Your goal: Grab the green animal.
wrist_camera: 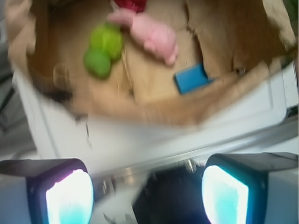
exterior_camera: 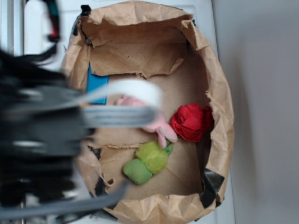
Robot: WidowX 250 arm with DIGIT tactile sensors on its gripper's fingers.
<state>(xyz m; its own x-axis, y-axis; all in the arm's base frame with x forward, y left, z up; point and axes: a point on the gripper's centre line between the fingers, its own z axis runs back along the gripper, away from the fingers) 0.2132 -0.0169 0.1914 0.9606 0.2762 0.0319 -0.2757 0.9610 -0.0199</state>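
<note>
The green animal [exterior_camera: 147,163] is a small plush of two rounded lumps, one lime and one darker green. It lies on the brown paper floor near the bin's front. In the wrist view the green animal [wrist_camera: 103,49] shows at the upper left, far from my gripper [wrist_camera: 147,191]. My gripper is open, its two glowing pads [wrist_camera: 69,198] wide apart with nothing between them. It hangs outside the bin, over the white surface beside the rim. In the exterior view my arm [exterior_camera: 37,140] is a dark blur at the left.
A pink plush [exterior_camera: 159,128] lies just behind the green animal, touching it. A red cloth lump [exterior_camera: 190,122] sits to the right. A blue block [exterior_camera: 96,84] rests at the back left. Crumpled brown paper walls [exterior_camera: 219,107] ring the bin.
</note>
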